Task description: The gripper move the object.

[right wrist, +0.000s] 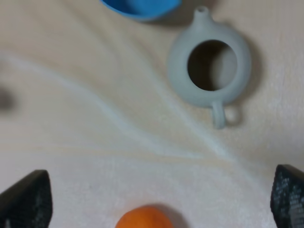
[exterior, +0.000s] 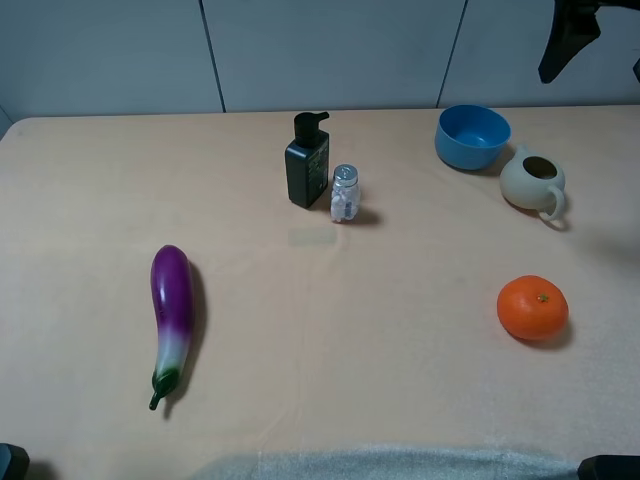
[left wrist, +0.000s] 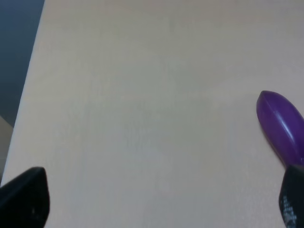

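The pale grey-beige teapot stands lidless on the table at the right, just in front of the blue bowl, with its loop handle toward the front. In the right wrist view the teapot lies ahead of my right gripper. That gripper is open and empty, held above the table, and only its two dark fingertips show. A dark part of the right arm shows at the top right. My left gripper is open and empty over bare table, far from the teapot.
A blue bowl sits behind the teapot and an orange in front of it. A black pump bottle and a small glass jar stand at mid-table. A purple eggplant lies at the left, beside the left gripper.
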Robot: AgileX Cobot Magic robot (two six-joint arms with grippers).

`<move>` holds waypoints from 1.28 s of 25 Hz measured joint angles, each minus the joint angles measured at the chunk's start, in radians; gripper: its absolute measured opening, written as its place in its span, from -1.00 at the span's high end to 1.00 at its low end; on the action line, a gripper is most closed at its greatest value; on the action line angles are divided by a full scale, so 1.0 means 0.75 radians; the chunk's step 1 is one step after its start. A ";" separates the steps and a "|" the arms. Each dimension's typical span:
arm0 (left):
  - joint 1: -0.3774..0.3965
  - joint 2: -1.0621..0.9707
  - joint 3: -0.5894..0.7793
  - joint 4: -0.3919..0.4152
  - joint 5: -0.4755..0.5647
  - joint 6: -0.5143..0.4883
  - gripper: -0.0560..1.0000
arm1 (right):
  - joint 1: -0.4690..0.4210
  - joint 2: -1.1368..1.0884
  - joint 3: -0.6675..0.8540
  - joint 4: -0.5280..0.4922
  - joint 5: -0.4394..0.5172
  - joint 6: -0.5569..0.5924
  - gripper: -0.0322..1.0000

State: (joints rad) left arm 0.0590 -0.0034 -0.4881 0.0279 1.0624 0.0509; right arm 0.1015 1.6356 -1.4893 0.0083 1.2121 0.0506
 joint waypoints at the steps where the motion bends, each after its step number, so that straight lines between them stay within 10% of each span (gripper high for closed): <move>1: 0.000 0.000 0.000 0.000 0.000 0.000 -0.93 | 0.003 -0.025 0.000 0.004 0.000 0.000 -0.40; 32: 0.000 0.000 0.000 0.000 0.000 0.000 -0.93 | 0.004 -1.229 0.616 0.010 0.007 0.005 -0.40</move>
State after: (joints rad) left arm 0.0590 -0.0034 -0.4881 0.0279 1.0624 0.0509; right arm 0.1048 0.7138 -1.0271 0.0160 1.2177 0.0546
